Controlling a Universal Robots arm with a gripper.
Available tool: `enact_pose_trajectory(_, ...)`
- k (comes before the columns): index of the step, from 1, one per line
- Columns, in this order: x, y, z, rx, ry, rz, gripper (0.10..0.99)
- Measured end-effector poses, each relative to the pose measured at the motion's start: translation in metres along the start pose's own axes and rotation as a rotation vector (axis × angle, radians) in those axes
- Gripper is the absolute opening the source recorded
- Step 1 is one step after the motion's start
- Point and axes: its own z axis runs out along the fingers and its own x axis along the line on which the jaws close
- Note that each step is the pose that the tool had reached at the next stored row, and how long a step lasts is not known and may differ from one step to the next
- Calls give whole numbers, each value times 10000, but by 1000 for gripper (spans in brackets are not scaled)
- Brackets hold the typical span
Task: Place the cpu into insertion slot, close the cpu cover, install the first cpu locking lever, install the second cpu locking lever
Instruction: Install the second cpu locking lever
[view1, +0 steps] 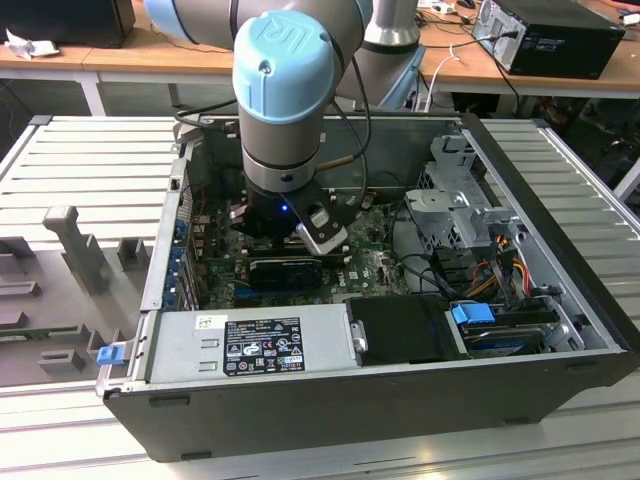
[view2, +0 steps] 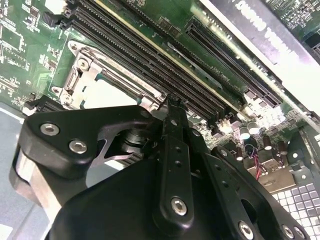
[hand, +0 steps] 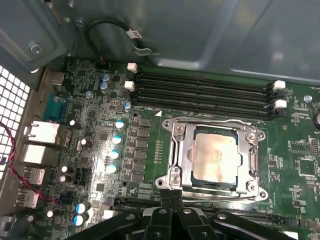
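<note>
The arm (view1: 290, 80) points straight down, its end effector (hand: 171, 197) fingers pressed together.

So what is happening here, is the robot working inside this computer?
Yes. The arm reaches down into the open computer case, and its claw hangs just above the motherboard, its fingers pressed together and holding nothing. In the first wrist view the cpu already sits in the insertion slot, with the cpu cover folded down flat around it. Whether the locking levers are fastened, I cannot tell.
</note>
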Motion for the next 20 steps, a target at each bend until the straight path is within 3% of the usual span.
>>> enact_pose_trajectory(6, 36, -7, 53, -73, -11, 11, 106)
enact_pose_trajectory(13, 41, -10, 114, -276, -36, 18, 106)
enact_pose_trajectory(20, 50, 16, 170, -357, -44, 19, 106)
